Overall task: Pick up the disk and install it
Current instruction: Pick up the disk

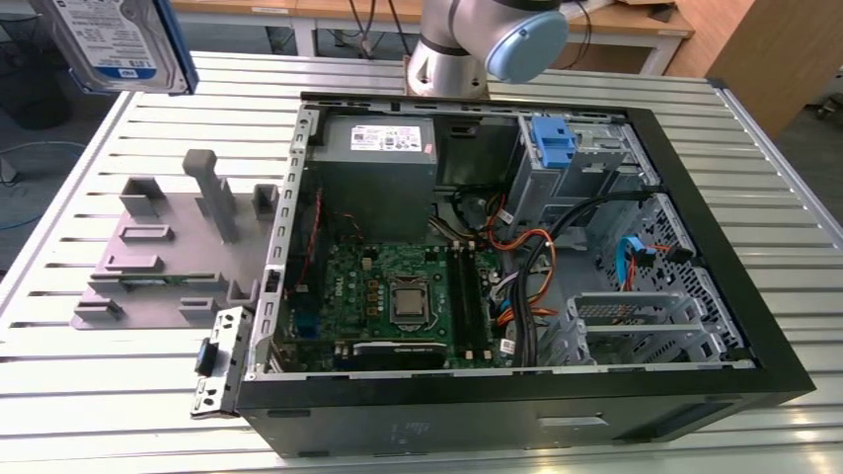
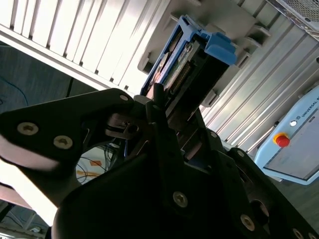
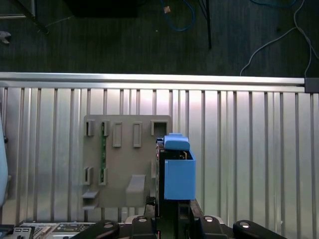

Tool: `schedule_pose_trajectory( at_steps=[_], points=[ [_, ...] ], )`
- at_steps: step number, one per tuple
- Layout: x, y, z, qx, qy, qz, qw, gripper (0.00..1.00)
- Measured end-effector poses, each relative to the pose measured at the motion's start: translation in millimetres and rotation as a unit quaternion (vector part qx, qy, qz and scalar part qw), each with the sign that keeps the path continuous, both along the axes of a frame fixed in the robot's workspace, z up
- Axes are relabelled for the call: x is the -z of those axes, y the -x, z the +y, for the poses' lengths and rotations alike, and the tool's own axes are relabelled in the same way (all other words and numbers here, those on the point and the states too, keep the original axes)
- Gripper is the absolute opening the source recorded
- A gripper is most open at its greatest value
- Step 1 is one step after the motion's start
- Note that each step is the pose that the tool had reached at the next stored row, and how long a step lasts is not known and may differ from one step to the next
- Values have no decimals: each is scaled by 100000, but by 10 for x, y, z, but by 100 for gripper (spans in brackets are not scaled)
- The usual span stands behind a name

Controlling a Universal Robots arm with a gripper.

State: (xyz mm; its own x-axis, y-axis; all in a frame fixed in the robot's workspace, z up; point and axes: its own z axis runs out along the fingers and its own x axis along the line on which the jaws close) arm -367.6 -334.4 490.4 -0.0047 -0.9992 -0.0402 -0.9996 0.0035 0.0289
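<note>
disk point(image 1: 113, 39) — silver, blue-white label, blue bracket point(image 3: 179, 179) | fixture point(image 1: 158, 267) grey | motherboard point(image 1: 382, 286) green | table point(image 1: 118, 395) — silver, ribbed

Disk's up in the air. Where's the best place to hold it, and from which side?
Pinch the disk across its two flat faces at the end opposite the blue carrier tab, coming in end-on, as the gripper seems to hold it here. The broad parallel faces give flat, stable contact, and this grip leaves the tab end free.

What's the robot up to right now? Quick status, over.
Pincer shut on disk. Disk aloft over grey holder tray, not yet in computer case.
</note>
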Motion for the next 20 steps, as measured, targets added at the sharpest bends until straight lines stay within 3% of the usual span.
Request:
schedule_pose_trajectory(
  at_steps=[8,20],
  points=[
    [0,-89,0,-1,-1,3,100000,35],
    [0,-132,0,1,-3,-2,100000,35]
  ],
)
